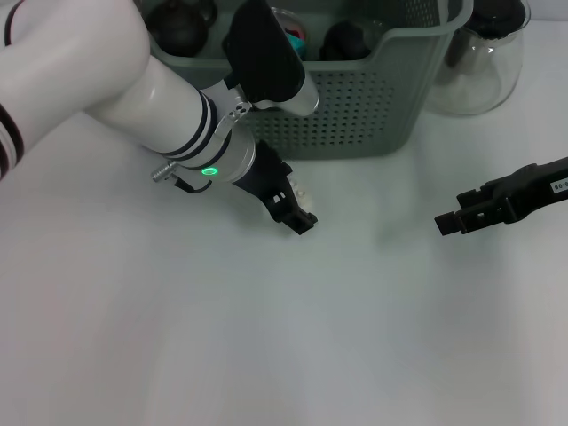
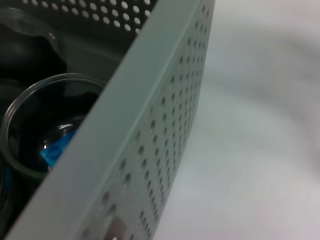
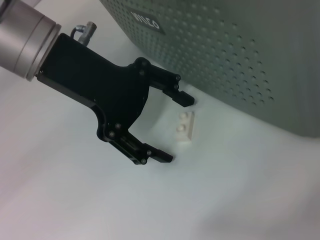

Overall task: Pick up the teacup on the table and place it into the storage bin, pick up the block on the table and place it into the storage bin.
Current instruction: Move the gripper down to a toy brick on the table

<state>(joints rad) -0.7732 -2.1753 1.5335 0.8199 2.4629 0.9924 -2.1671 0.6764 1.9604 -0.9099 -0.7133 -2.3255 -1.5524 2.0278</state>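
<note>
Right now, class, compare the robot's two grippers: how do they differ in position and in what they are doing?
The left gripper sits low on the table in front of the storage bin, fingers open around the small white block; the right gripper hangs off to the robot's right over bare table, near nothing. The left points down at an angle; the right is tilted somewhat more. Both are black.

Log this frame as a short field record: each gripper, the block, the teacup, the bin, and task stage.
left gripper: open, low over the table, fingers straddling the block
block: small white studded brick on the table, just in front of the bin, not yet gripped
right gripper: idle off to the right above the table
storage bin: at the far edge, dark items inside
teacup: clear glass cup already in the bin
task stage: block pickup about to start
</note>
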